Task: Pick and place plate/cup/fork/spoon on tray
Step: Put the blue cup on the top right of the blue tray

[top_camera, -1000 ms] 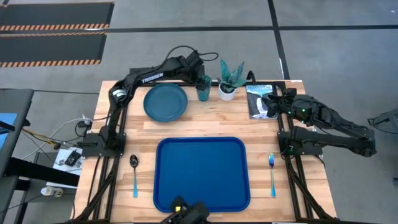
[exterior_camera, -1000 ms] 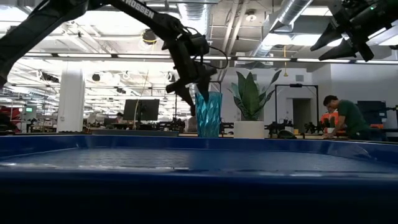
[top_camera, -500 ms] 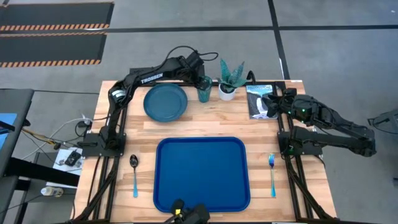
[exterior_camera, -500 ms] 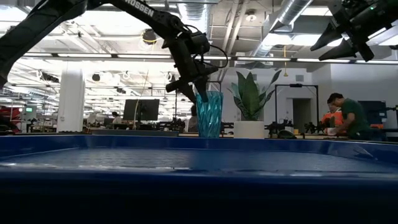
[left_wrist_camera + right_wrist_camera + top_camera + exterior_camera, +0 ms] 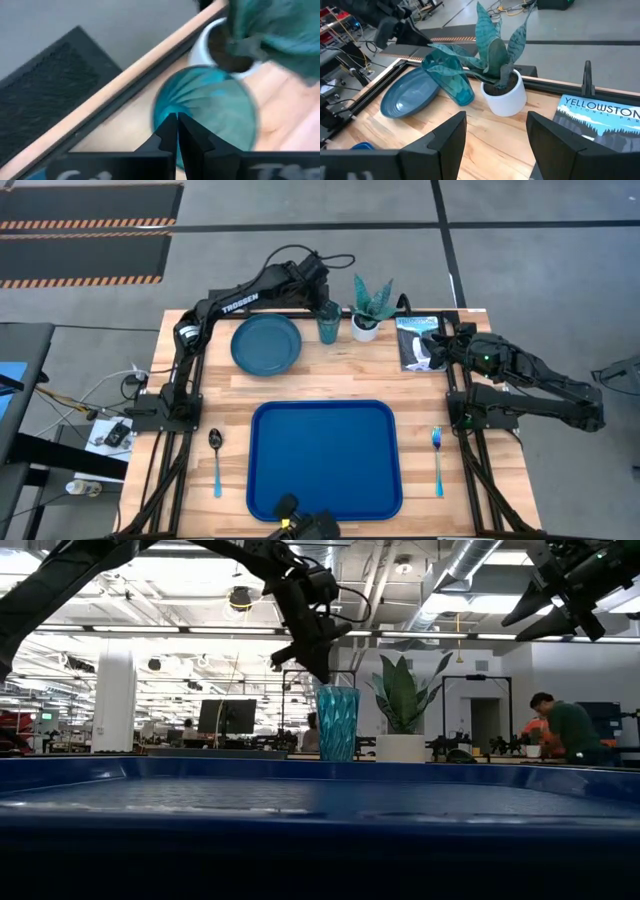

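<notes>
My big bright blue plastic tray [image 5: 325,460] holds nothing yet. My left hand [image 5: 318,668], fingers together, hovers above the ribbed teal-green cup [image 5: 337,723]; my right hand [image 5: 495,131], fingers apart, waits.

"TROSSEN" in white letters on the left arm [image 5: 232,302] link, high view, just behind the plate [image 5: 266,343]. "YELLOWSTONE" in dark capitals, on a book [image 5: 602,120] cover with a mountain picture, right wrist view, beside the white plant pot [image 5: 504,93]; the same book [image 5: 420,340] in the high view lies right of the pot [image 5: 366,327], text too small there. "NATIONAL PARK" in small letters under "YELLOWSTONE". No other readable text.
</notes>
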You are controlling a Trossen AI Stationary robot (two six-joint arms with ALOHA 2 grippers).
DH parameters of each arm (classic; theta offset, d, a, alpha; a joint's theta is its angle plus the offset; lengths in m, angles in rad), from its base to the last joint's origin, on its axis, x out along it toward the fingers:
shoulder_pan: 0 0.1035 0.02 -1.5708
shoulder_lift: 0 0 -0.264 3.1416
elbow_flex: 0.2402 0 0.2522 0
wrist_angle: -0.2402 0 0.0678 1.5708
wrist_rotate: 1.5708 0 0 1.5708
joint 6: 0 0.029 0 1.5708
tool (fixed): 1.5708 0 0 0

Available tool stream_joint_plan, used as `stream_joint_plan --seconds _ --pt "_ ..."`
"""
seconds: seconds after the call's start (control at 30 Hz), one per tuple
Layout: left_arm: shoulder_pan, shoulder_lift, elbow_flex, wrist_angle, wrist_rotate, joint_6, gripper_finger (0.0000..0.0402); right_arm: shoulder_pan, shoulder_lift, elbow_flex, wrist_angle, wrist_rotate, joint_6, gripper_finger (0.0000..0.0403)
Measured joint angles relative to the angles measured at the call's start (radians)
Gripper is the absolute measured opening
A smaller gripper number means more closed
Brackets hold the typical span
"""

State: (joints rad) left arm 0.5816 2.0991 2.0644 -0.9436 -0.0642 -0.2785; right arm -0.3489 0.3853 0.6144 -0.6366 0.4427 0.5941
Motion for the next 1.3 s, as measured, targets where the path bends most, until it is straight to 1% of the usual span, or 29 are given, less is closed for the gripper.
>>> stream_joint_plan --seconds 0.1,0.2,0.3,0.47,0.53,0.6,0.7,0.73,0.87,1.0,1.13,1.2,1.3 --pt "-0.005 0.000 0.000 0.003 -0.078 0.056 0.0009 0.000 0.000 0.000 0.000 0.000 0.000 0.0233" --pt "-0.016 -0.008 0.000 0.005 -0.077 0.131 0.0033 0.000 0.000 0.000 0.000 0.000 0.000 0.0233" --pt "-0.026 -0.018 0.002 0.022 -0.072 0.139 0.0081 -0.001 0.000 0.000 0.000 0.000 0.000 0.0233" --pt "-0.020 -0.016 0.001 0.018 -0.083 0.143 0.0180 0.000 0.000 0.000 0.000 0.000 0.000 0.0233" --pt "-0.012 -0.010 0.002 0.014 -0.093 0.137 0.0207 -0.001 0.000 0.000 0.000 0.000 0.000 0.0233" --pt "-0.003 0.000 0.001 0.001 -0.071 0.138 0.0221 -0.001 0.000 0.000 0.000 0.000 0.000 0.0233" --pt "0.005 0.014 0.001 -0.006 0.004 0.128 0.0219 -0.001 0.000 0.000 0.000 0.003 0.000 0.0233" --pt "0.005 0.017 0.000 -0.015 0.008 0.128 0.0214 -0.001 0.000 0.000 0.000 0.003 0.000 0.0233" --pt "-0.005 0.031 -0.002 -0.026 -0.043 0.142 0.0187 0.000 0.000 0.000 0.000 0.004 0.000 0.0233" --pt "-0.003 0.031 -0.002 -0.015 -0.019 0.166 0.0142 -0.001 0.000 0.000 0.000 0.004 0.000 0.0233" --pt "-0.001 0.031 -0.002 -0.022 -0.026 0.165 0.0103 -0.001 0.000 0.000 0.000 0.004 0.000 0.0233" --pt "-0.001 0.031 -0.002 -0.022 -0.022 0.163 0.0094 -0.001 0.000 0.000 0.000 0.004 0.000 0.0233" --pt "-0.001 0.031 -0.002 -0.022 -0.022 0.168 0.0097 -0.001 0.000 0.000 0.000 0.004 0.000 0.0233"
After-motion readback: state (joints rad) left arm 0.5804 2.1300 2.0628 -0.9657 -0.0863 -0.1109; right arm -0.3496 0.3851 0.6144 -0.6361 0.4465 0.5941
